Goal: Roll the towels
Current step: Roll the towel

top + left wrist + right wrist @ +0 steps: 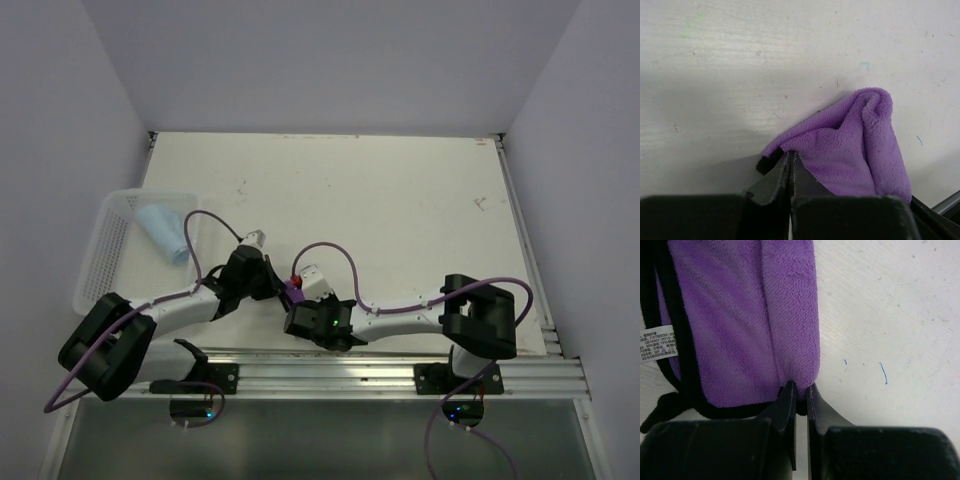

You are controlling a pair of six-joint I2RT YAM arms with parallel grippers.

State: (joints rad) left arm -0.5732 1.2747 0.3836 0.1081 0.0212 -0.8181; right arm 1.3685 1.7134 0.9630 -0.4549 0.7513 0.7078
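Note:
The purple-faced towel (296, 291) with its dark edge lies bunched near the table's front edge, between my two grippers. My left gripper (790, 156) is shut, pinching a corner of the purple towel (850, 155). My right gripper (800, 390) is shut on a folded edge of the same towel (740, 320); its white tag (657, 345) shows at the left. From above, the left gripper (272, 283) and right gripper (298, 302) meet at the cloth. The light blue towel (163, 232) lies rolled in the basket.
A white mesh basket (108, 250) stands at the table's left edge. Purple cables loop over both arms. An aluminium rail (380, 372) runs along the front edge. White walls enclose the table on three sides.

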